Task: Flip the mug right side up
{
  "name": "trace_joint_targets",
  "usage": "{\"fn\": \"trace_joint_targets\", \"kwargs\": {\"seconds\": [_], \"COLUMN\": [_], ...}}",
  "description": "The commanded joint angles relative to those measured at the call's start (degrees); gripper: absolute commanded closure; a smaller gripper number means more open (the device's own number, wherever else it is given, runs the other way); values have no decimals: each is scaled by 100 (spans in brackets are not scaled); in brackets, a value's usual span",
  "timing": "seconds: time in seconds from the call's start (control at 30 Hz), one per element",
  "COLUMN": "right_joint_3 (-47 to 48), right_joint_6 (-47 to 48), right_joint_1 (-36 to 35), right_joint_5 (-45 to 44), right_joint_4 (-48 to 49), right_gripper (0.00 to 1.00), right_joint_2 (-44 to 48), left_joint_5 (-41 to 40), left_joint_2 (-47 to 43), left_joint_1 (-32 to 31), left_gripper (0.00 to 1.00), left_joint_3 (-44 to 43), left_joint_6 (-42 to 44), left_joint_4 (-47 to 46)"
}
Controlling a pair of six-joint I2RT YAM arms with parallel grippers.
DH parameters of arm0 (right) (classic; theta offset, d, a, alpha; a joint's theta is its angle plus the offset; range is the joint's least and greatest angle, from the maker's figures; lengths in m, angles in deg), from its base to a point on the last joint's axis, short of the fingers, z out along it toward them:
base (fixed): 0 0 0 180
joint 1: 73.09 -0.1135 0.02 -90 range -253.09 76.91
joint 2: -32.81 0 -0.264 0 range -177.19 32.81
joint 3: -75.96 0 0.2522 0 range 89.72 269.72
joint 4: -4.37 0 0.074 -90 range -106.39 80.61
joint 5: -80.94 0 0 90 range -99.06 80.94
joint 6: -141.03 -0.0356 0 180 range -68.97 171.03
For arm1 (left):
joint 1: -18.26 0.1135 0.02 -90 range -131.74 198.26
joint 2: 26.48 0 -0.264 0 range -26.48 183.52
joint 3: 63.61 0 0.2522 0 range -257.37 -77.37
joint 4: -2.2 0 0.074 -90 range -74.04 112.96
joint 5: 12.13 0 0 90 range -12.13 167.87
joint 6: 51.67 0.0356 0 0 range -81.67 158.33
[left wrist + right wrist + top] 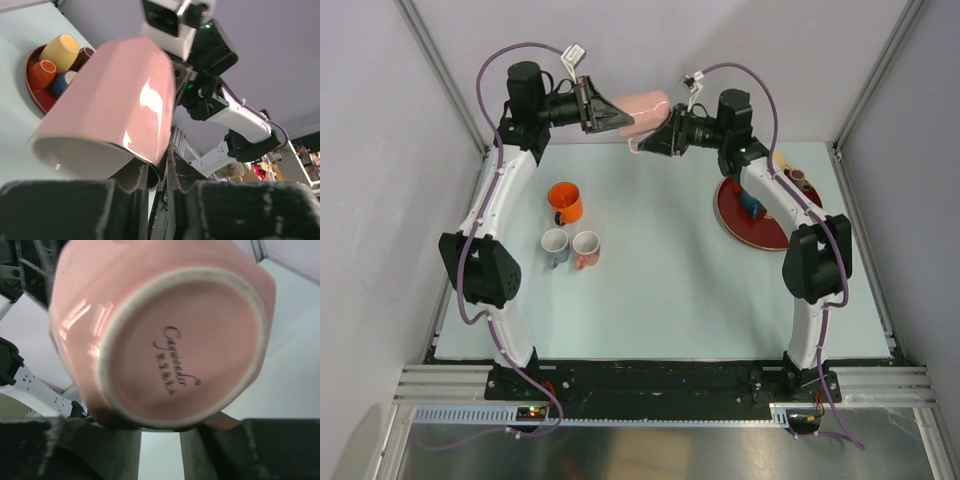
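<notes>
Left claw narrow, pinching rim of pink mug | mug aloft at upper centre, above the counter, lying sideways, long axis running arm to arm, mouth leftward, base facing right claw | right claw's hold: cannot tell

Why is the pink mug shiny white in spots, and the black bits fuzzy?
Left wrist view: light glares white off the glossy pink ceramic mug, and the close black left gripper is out of focus. Right wrist view: smaller glare on the mug, right gripper blurred too.
</notes>
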Motion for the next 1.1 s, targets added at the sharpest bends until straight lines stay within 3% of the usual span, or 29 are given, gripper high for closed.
{"fn": "trace_joint_targets", "kwargs": {"seconds": [0.0, 0.17, 0.23, 0.3, 0.47, 0.67, 1.07], "right_joint_3": [-47, -474, -857, -1240, -2094, -2595, -2963], "right_joint_6": [109, 452, 683, 954, 1198, 1626, 1792], "right_joint_1": [-442, -270, -90, 149, 912, 1493, 1473], "right_joint_5": [200, 289, 348, 279, -168, -590, -703], "right_joint_4": [201, -130, -383, -778, -1618, -2245, -2195], "right_gripper": [60, 33, 11, 3, 1, 1, 1], "right_joint_2": [-56, 275, 541, 948, 1707, 2179, 2392], "left_joint_5": [-28, -543, -945, -1503, -3181, -4421, -5285], "left_joint_2": [-290, -356, -396, -431, -347, 45, 697], "left_joint_1": [-130, -29, 26, 58, 15, -233, -555], "left_gripper": [94, 100, 100, 100, 100, 100, 100], "left_joint_3": [180, 351, 335, 260, 105, -206, -139], "left_joint_6": [-329, 66, 469, 947, 1651, 2073, 2316], "left_joint_4": [-1025, -454, 193, 962, 2578, 3754, 4205]}}
